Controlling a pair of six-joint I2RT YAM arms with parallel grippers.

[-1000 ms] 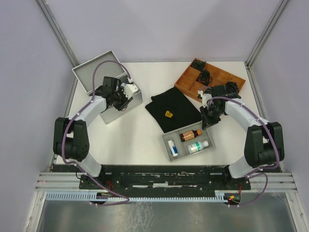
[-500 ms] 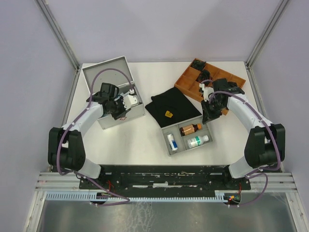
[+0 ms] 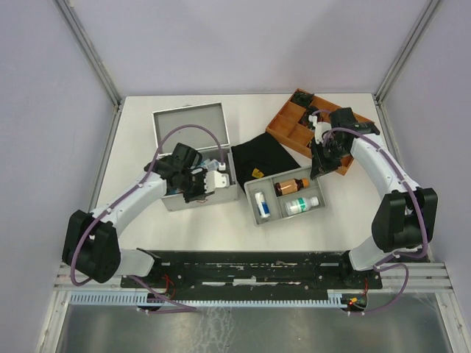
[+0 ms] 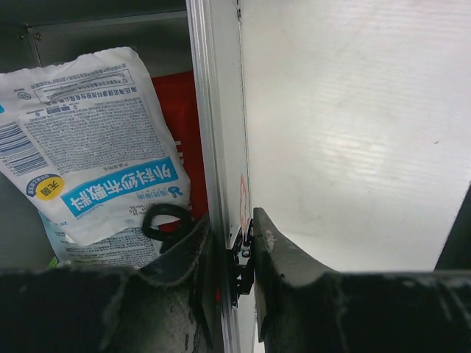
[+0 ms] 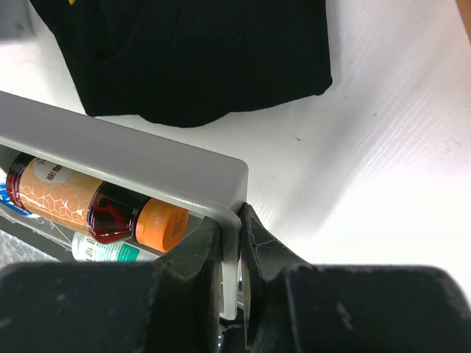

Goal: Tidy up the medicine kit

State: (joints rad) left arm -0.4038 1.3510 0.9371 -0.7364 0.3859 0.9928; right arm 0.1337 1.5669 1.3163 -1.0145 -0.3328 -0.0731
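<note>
The medicine kit [image 3: 197, 193] sits on the left half of the counter [image 3: 147, 220], roughly midway between the far and near edges. Its hinged lid [image 3: 188, 123] stands open on the far side. In the left wrist view its interior holds a white printed packet [image 4: 88, 147] lying over a red item [image 4: 175, 125], with a black loop [image 4: 168, 220] at the packet's lower edge.

The left end effector [image 4: 232, 220] is closed on one wall of the medicine kit beside a small latch, with one finger inside the case and the other outside.

Just to the right of the kit, a black cloth [image 3: 266, 153] lies near the centre of the counter. A grey tray [image 3: 251, 200] with three compartments is held up by the right end effector at the cloth's near edge. It holds:
- an amber bottle [image 5: 73, 200] with an orange cap;
- a white bottle [image 3: 302, 207] with a green label;
- a small white and blue container [image 3: 260, 207].

The right end effector [image 5: 230, 220] is closed on the grey tray, clamping the wall at its far right corner, next to the amber bottle's cap.

An orange divided tray [image 3: 288, 126] lies at the far right corner of the counter, with dark objects in some compartments. They are too small to identify.
</note>
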